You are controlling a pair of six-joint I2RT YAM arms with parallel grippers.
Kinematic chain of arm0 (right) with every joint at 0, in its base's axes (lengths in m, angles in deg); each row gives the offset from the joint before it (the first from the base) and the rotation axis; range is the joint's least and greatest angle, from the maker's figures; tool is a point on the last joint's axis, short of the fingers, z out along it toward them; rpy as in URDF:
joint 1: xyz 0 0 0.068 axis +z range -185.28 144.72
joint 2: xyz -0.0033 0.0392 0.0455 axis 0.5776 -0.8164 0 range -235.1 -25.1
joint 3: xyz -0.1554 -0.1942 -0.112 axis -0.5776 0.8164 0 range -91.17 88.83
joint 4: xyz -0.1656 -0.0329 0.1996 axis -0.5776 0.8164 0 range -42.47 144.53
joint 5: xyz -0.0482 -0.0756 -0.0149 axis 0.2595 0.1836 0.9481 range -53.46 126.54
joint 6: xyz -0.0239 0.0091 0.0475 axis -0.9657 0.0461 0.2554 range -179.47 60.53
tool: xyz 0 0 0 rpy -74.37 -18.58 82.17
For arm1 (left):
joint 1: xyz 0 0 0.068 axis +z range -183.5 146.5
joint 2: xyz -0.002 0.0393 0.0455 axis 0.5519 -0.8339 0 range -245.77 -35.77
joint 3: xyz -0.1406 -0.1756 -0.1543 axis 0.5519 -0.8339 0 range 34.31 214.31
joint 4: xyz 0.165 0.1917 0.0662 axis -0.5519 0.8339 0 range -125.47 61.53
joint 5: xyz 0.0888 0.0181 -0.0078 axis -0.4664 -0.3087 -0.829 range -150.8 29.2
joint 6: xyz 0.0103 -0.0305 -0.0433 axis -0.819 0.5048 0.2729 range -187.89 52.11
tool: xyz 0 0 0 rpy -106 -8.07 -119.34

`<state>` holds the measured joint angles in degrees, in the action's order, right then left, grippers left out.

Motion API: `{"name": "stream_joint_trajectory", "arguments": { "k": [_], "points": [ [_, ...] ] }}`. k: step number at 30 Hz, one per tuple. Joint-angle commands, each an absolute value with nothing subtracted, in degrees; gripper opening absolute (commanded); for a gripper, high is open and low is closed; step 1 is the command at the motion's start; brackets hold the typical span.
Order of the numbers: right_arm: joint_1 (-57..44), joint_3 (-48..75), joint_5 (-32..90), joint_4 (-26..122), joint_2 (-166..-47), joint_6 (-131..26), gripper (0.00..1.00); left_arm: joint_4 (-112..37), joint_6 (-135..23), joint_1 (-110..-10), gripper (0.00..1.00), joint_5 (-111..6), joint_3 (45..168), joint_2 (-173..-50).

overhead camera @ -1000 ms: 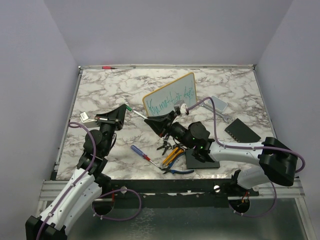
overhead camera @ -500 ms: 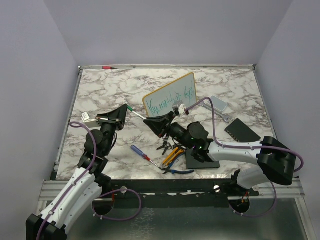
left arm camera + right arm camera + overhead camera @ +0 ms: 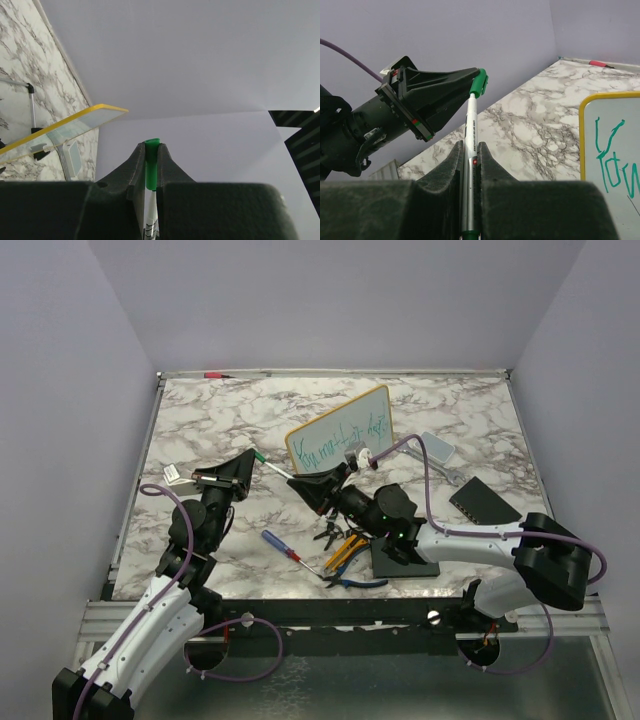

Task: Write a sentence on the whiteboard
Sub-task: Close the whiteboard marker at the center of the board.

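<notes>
The whiteboard (image 3: 340, 430) stands tilted at mid-table, white with a yellow frame, and the teal-green sentence (image 3: 345, 437) runs across it. My left gripper (image 3: 250, 456) is shut on the green cap (image 3: 151, 160) of a marker. My right gripper (image 3: 303, 483) is shut on the same marker's silver-white body (image 3: 469, 145). The marker (image 3: 277, 465) spans between the two grippers, left of the board. In the right wrist view the cap (image 3: 480, 82) sits in the left gripper's fingertips (image 3: 455, 80), and the board (image 3: 615, 115) with its scrawl (image 3: 610, 160) is at the right.
A blue-handled screwdriver (image 3: 280, 543), pliers and cutters (image 3: 345, 555) and a black stand (image 3: 400, 562) lie near the front. A black pad (image 3: 483, 500) and a grey-blue block (image 3: 438, 447) are at the right. A red marker (image 3: 213, 373) lies on the back edge.
</notes>
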<state>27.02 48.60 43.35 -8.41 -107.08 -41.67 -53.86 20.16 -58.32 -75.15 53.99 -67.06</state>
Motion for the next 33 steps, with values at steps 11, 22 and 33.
{"name": "stream_joint_trajectory", "arguments": {
  "k": [11, 22, 33],
  "points": [
    [27.51, 46.99, 45.88, -11.26, -108.95, -43.76, 0.01, -55.44, 19.99, -58.05, 0.00, -73.38, 54.17, -67.30],
    [27.48, 43.23, 46.46, -10.26, -111.91, -46.33, 0.01, -55.77, 19.75, -58.03, 0.00, -72.84, 54.36, -67.79],
    [27.72, 39.11, 45.04, -10.17, -115.52, -48.97, 0.01, -56.32, 19.57, -58.03, 0.00, -73.03, 53.91, -67.97]
  ]
}}
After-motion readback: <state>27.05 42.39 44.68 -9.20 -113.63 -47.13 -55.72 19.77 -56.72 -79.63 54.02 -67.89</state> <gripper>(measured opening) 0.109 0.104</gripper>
